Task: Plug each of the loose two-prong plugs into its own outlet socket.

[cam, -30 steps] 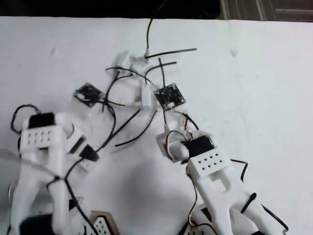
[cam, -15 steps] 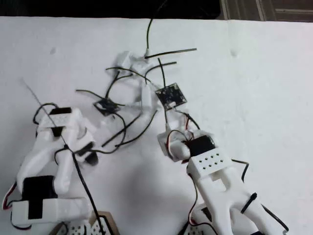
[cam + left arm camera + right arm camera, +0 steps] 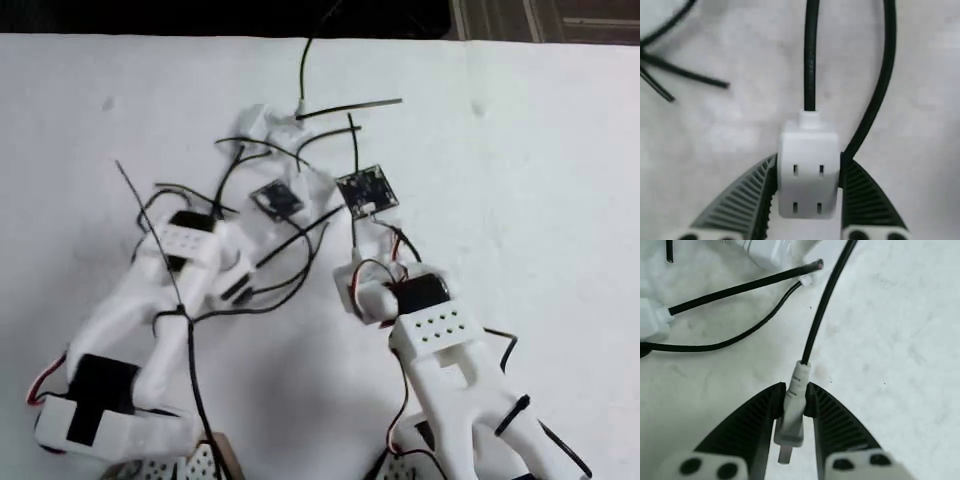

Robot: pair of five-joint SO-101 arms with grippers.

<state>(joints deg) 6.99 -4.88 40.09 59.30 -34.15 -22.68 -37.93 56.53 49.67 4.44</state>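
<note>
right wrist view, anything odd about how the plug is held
Yes. The right gripper clamps the plug backwards: its prongs point back toward the wrist, its cable leads away over the table.

A white table [image 3: 540, 200] takes almost the whole view. Behind its far edge lies a dark strip [image 3: 150, 15], with brown boards [image 3: 545, 18] beside.

You are inspecting what appears to be a robotics lab or hobby workshop, on this evidence: a plain white bench [image 3: 540, 180] carrying a white plastic arm [image 3: 150, 310] beside a second arm [image 3: 455, 370], both with bare servo wiring, and loose black cords [image 3: 350, 106] strewn between them.
</note>
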